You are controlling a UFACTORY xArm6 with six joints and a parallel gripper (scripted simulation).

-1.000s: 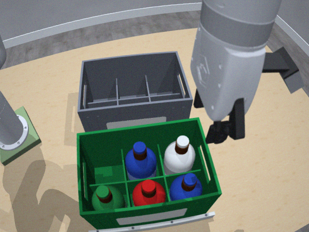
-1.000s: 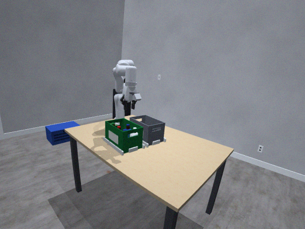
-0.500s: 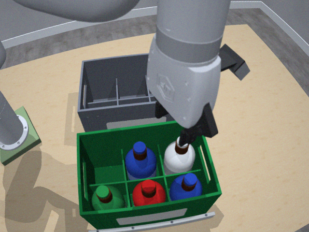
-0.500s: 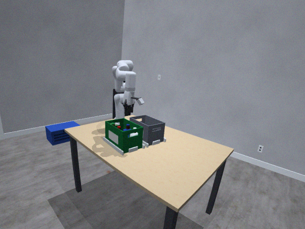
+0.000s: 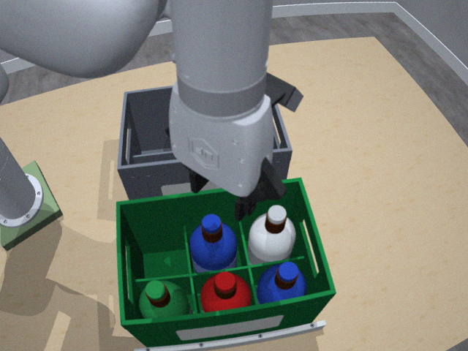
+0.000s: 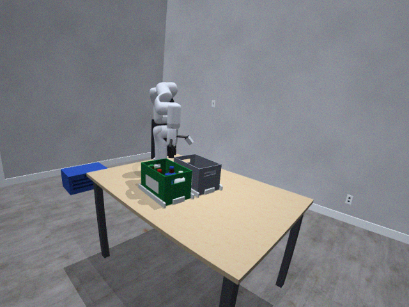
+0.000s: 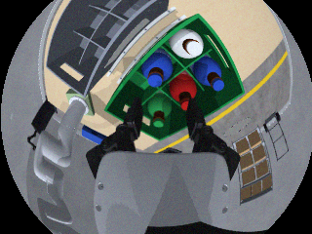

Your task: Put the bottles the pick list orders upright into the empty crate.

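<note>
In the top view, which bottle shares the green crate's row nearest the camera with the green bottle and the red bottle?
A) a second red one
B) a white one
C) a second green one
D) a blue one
D: a blue bottle stands beside the red bottle in that row.

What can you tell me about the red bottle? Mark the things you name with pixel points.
The red bottle (image 5: 225, 298) (image 7: 183, 87) has a red cap, a dark brown neck and round, smooth red shoulders. It stands upright in the green crate (image 5: 227, 316) (image 7: 161, 138), in the middle compartment of one row, between a green bottle (image 5: 166, 302) (image 7: 158, 103) and a blue one (image 5: 277, 290) (image 7: 207, 68). The gripper isn't holding it. Its bottom is hidden, so I can't tell exactly what it touches.
</note>
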